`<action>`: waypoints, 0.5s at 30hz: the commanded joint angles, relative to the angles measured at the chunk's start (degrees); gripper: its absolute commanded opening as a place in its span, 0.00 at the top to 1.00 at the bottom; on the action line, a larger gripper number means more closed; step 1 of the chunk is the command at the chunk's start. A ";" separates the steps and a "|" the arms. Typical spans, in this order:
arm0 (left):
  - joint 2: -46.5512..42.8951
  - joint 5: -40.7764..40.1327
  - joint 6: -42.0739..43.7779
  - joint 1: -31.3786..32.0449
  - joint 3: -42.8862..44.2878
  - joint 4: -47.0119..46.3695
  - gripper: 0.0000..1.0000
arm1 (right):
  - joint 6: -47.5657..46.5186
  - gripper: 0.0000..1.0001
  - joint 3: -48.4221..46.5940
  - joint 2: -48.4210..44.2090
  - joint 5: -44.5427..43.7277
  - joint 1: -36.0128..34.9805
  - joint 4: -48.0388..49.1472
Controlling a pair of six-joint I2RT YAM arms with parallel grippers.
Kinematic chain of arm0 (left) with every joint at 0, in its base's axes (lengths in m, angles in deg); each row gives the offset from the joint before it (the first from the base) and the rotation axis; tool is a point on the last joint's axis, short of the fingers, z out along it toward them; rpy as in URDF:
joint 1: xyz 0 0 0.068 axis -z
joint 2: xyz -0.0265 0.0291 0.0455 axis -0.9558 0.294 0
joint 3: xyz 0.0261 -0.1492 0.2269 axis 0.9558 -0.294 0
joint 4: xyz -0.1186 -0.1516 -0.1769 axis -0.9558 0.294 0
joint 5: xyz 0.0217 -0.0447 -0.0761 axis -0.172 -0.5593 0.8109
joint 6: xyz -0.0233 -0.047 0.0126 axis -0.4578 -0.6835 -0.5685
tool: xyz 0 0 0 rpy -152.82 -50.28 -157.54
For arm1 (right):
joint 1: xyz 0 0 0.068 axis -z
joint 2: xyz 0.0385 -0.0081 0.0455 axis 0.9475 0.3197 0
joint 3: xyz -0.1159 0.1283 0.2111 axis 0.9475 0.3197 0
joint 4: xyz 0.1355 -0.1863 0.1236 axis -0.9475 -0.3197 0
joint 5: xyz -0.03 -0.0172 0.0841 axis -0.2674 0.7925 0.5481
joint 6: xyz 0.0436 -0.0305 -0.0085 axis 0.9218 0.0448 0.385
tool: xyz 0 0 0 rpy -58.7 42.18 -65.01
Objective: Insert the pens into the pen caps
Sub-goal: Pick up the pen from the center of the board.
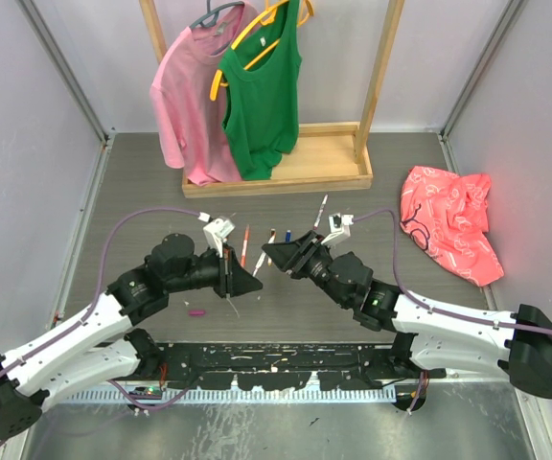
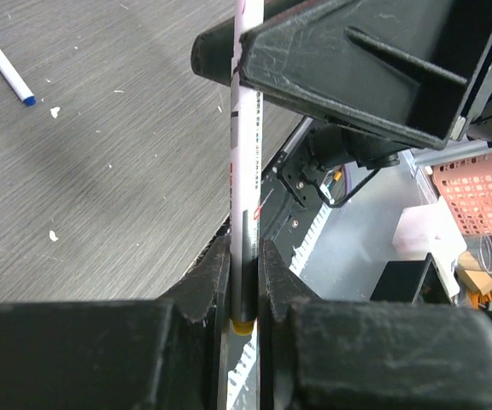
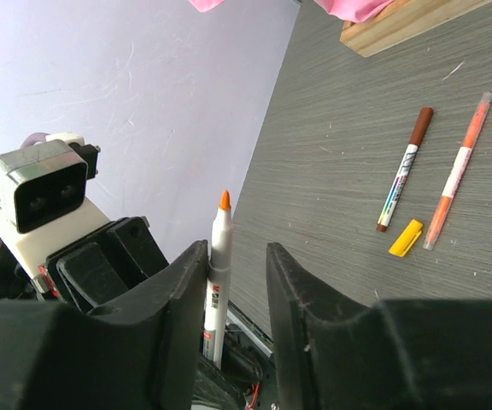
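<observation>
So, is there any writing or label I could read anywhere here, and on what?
No text reads clearly.
Held pen in the left gripper: dark and red print along the barrel, too blurred.
Brown pen, lying loose: coloured print on the barrel, too small.
Red cloth: white marks, too small to tell if letters.

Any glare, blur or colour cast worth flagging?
Top external: even light, red cloth casts a pink glow on the right wall. Left wrist: near fingers dark and soft, held pen sharp. Right wrist: own fingers dark, loose brown pen crisp.
</observation>
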 commanded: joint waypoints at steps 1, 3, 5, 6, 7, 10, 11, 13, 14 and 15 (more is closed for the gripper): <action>0.68 3.17 1.68 0.26 0.35 -1.62 1.00 | 0.29 0.64 -2.00 -0.62 0.27 0.77 1.81; 1.01 3.37 1.76 0.38 0.40 -1.57 1.00 | 0.35 0.69 -1.95 -0.52 0.52 0.94 1.91; 1.24 3.67 1.92 0.46 0.56 -1.63 1.00 | 0.45 0.76 -1.79 -0.49 0.69 1.03 1.90; 1.34 3.66 2.01 0.44 0.53 -1.60 1.00 | 0.46 0.79 -1.70 -0.42 0.85 1.12 1.92; 1.34 3.47 2.01 0.45 0.58 -1.63 1.00 | 0.58 0.83 -1.73 -0.32 1.03 1.25 1.92; 1.08 2.24 1.91 0.44 0.67 -1.52 0.97 | 0.75 0.91 -1.66 0.03 1.63 1.35 2.09; 0.94 1.35 1.71 0.48 0.71 -1.53 0.94 | 0.66 0.93 -1.69 0.16 1.75 1.43 2.10; 0.52 -0.84 1.23 0.49 0.78 -1.50 0.85 | 0.40 0.97 -1.82 0.38 2.21 1.44 2.10; 0.20 -1.88 0.83 0.45 0.83 -1.49 0.79 | 0.20 0.99 -1.97 0.53 2.52 1.44 2.02; 0.01 -3.09 0.70 0.44 0.96 -1.42 0.75 | -0.05 1.00 -2.03 0.63 2.82 1.43 2.01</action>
